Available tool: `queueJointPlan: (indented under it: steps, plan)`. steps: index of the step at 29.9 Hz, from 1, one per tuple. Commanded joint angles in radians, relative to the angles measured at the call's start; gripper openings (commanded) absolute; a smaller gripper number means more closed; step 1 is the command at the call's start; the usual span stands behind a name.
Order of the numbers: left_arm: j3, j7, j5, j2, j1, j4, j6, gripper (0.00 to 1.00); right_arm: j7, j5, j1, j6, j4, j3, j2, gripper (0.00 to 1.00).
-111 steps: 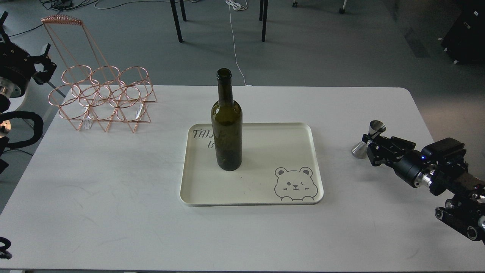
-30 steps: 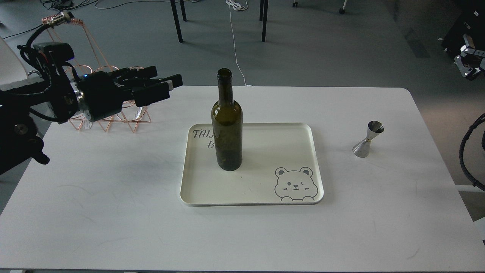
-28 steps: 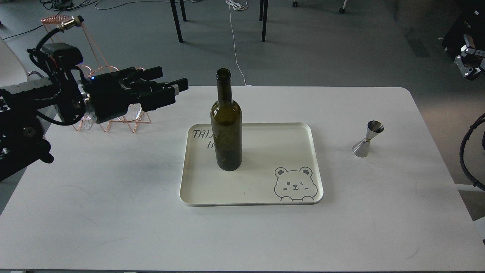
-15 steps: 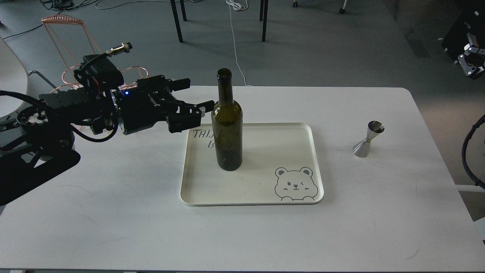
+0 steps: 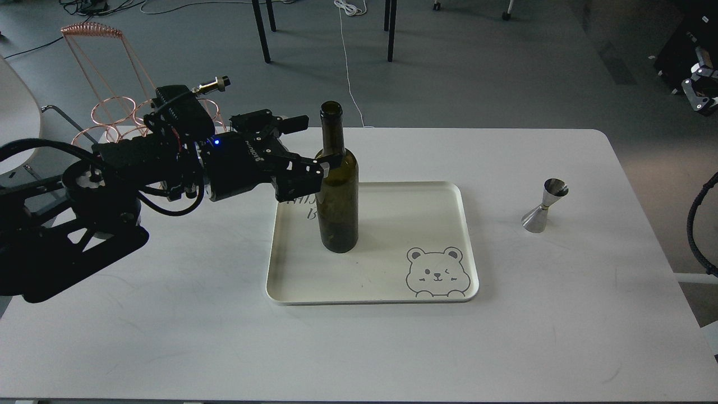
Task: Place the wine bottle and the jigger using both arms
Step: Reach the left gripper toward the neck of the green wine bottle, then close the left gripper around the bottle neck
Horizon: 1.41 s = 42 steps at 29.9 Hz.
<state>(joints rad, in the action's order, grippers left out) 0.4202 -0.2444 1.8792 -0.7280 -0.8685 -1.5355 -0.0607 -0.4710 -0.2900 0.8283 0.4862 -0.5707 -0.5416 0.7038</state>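
The wine bottle [image 5: 337,185] is seen standing upright on the cream tray [image 5: 392,292], in its left half, partly covering the lettering printed there. The left gripper [image 5: 314,143] is held at the bottle's shoulder with its fingers spread wide — one fingertip [image 5: 326,163] lies across the front of the glass, the other is raised behind and to the left of the neck; whether either touches the bottle cannot be told. The jigger [image 5: 544,206] is set upright on the white table [image 5: 168,314], well apart to the right of the tray. A copper wire rack [image 5: 112,106] is partly hidden behind the left arm. The right gripper [image 5: 698,90] is seen small at the far right edge — its state cannot be told.
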Motion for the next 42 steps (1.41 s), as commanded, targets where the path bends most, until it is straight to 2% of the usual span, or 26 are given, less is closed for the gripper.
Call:
queueJointPlan:
  steps: [1,10,12,14,16,20,31,37,42]
  plan:
    - [0.008,0.004,-0.002,0.008,-0.007,0.002,0.004,0.94,0.0,0.0,0.0,-0.001,-0.001,0.0,0.0,0.99]
    - [0.009,0.008,0.0,0.045,-0.007,0.029,0.015,0.89,0.002,0.0,0.0,-0.001,0.0,0.0,0.002,0.99]
    - [0.009,0.026,0.0,0.058,-0.007,0.046,0.015,0.89,0.002,0.0,0.0,-0.003,0.0,0.0,0.005,0.99]
    - [0.009,0.056,0.0,0.07,-0.007,0.052,0.015,0.84,0.002,0.0,0.0,-0.005,0.0,0.0,0.005,0.99]
    - [0.008,0.066,0.0,0.074,-0.007,0.052,0.015,0.74,0.002,0.0,0.0,-0.006,0.002,0.0,0.005,0.99]
    - [0.006,0.063,0.0,0.071,-0.007,0.052,0.015,0.64,0.002,0.002,0.0,-0.005,0.002,0.0,0.008,0.99]
    - [0.008,0.051,0.0,0.045,-0.006,0.035,0.016,0.63,0.003,0.002,0.0,-0.005,0.002,0.002,0.016,0.99]
    - [0.008,0.051,0.0,0.047,-0.007,0.034,0.016,0.49,0.003,0.002,0.002,-0.005,0.002,0.002,0.017,0.99]
    - [0.008,0.051,0.0,0.045,-0.007,0.023,0.018,0.44,0.003,0.002,0.002,-0.005,0.003,0.002,0.019,0.99]
